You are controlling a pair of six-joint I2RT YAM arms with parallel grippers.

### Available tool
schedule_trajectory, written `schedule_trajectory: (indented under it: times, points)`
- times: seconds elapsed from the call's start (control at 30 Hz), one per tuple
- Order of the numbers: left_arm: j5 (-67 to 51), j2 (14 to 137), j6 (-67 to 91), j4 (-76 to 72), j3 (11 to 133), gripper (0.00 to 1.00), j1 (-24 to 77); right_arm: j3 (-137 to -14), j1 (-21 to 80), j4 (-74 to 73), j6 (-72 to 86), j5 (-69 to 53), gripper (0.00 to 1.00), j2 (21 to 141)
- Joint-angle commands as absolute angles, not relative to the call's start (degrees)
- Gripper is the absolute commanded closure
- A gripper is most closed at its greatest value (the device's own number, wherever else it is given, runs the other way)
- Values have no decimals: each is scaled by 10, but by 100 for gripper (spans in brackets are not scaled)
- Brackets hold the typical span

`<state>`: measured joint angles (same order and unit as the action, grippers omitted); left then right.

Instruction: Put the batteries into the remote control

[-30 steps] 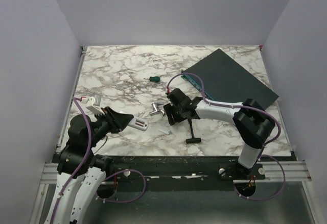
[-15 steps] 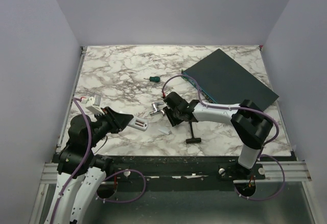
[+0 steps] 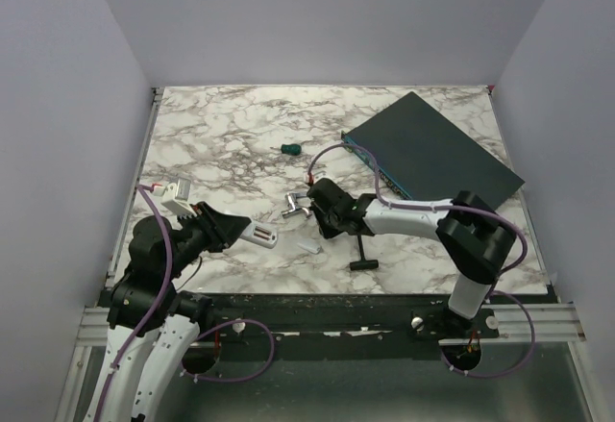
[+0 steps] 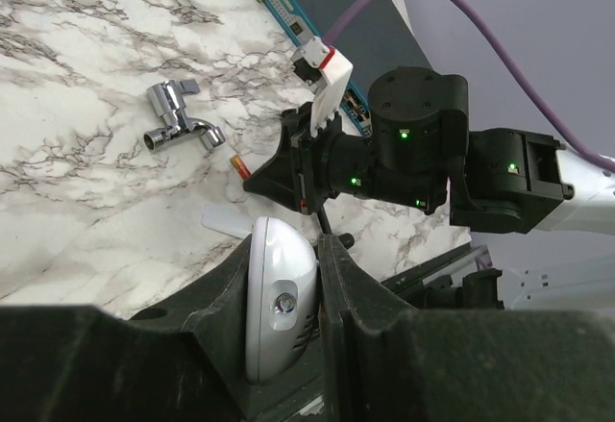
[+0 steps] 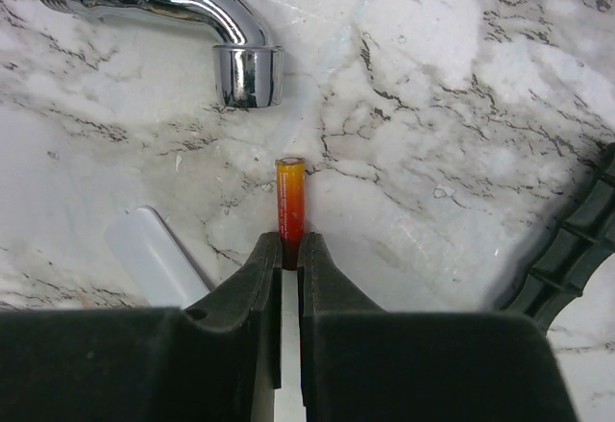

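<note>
Right gripper (image 5: 289, 246) low (tips on battery (image 5: 290, 196))

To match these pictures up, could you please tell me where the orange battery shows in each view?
Top external: too small to make out; it would sit at the right fingers, beside the chrome tap.
Left wrist: left of centre, the battery lies between tap and right fingers.
Right wrist: centre, the battery, near end pinched by the fingers.
Shared landmark: the chrome tap.
</note>
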<state>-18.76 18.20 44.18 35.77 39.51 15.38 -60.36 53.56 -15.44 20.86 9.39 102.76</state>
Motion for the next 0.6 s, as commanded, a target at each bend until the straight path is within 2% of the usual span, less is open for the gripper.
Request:
schedule_trajectory:
  times: [0.0,0.27,0.43,0.57]
  points:
    - [-176,181,440,350,413,100,150,-542,546,-149,281,56,99,1001]
    - [-165,195,442,339,421,100,150,-459,546,-96,433,58,99,755]
    - [-182,203,463,310,408,100,150,-429,546,-102,641,19,99,624]
    - [-191,201,470,283,399,100,150,-344,547,-10,799,6,99,514]
